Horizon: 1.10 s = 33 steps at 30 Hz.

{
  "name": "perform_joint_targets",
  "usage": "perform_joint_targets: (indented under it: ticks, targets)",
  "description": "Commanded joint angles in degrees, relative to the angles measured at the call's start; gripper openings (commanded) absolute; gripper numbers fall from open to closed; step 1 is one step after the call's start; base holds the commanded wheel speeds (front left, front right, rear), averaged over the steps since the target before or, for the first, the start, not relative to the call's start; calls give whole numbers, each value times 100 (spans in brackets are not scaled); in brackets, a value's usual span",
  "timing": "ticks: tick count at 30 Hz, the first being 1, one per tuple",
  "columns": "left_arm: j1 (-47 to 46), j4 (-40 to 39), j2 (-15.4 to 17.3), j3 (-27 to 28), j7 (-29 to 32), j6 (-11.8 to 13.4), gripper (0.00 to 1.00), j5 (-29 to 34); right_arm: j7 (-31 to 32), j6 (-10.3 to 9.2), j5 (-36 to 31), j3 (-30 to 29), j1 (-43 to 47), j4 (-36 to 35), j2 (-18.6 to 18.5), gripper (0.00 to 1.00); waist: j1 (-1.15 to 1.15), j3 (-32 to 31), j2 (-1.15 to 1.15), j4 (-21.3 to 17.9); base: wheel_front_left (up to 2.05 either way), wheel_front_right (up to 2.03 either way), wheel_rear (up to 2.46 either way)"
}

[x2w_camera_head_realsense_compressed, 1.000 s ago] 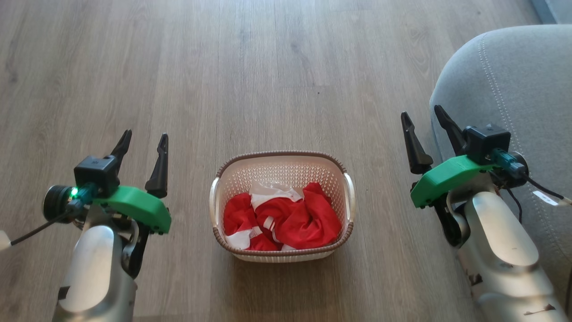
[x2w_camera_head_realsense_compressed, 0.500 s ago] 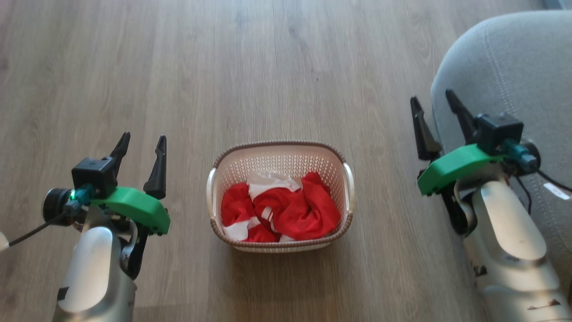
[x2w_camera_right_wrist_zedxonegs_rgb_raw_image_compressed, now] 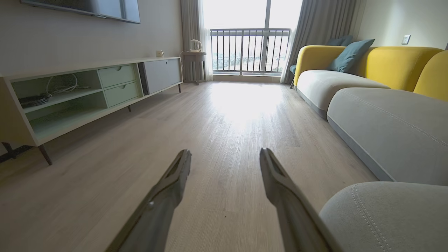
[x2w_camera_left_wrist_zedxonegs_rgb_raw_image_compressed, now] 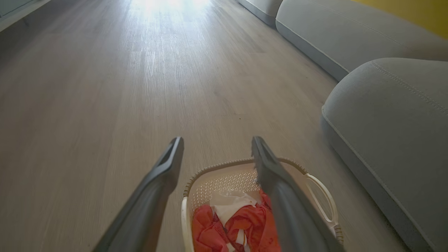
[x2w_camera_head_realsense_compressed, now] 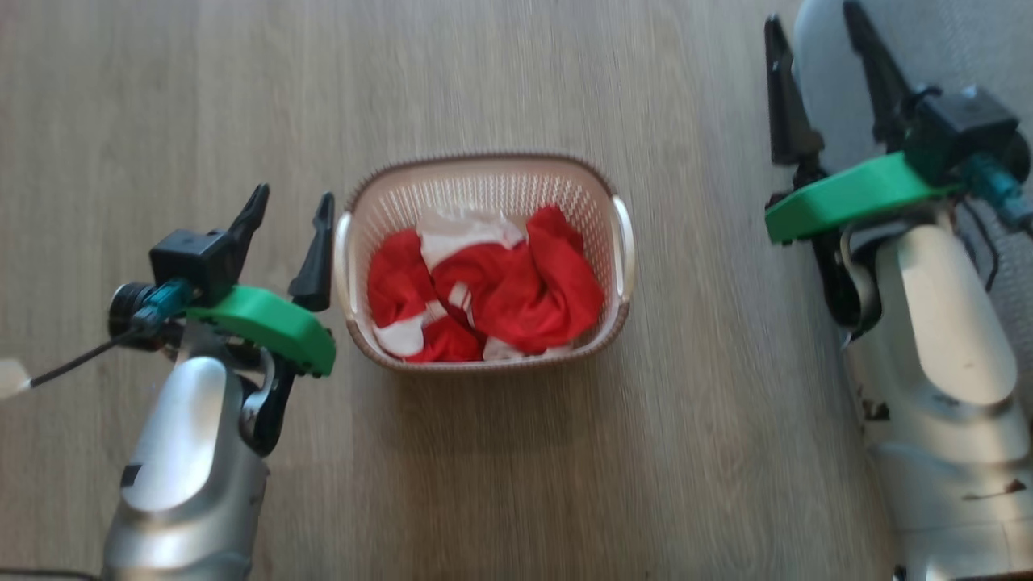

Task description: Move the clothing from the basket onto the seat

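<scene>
Dark-fingered left gripper [x2w_camera_head_realsense_compressed: 293,195] hangs spread and empty just beside the left rim of the small cream perforated plastic basket [x2w_camera_head_realsense_compressed: 484,159]. The right gripper [x2w_camera_head_realsense_compressed: 813,16], likewise parted, hovers at the edge of the big grey upholstered seat [x2w_camera_head_realsense_compressed: 952,40]. All the bright red-and-white fabric clothing [x2w_camera_head_realsense_compressed: 492,290] lies in the basket, so nothing is moved yet.

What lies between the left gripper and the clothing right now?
The wall and handle of the basket, in the head view: the open left gripper hangs just outside it, the clothing inside.
</scene>
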Motion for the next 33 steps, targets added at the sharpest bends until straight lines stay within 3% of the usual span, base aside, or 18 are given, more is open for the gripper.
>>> perform_joint_targets:
  ticks: [1, 17, 33]
  targets:
    - [-215, -112, 197, 56, -72, -7, 100, -59, -54, -1, -48, 71, -194, -266, 87, 100, -1, 492, 0, -129, 0, 0, 0]
    - [-1511, 729, 551, -1763, -72, -7, 100, -913, -54, -1, 51, 299, -960, -1013, 113, 100, -1, 2444, 0, -589, 0, 0, 0]
    - [-2752, 1629, 1004, -3531, -72, -7, 100, -1727, -54, -1, 489, 449, -1132, -1402, 113, 100, -1, 3469, 0, -1159, 0, 0, 0]
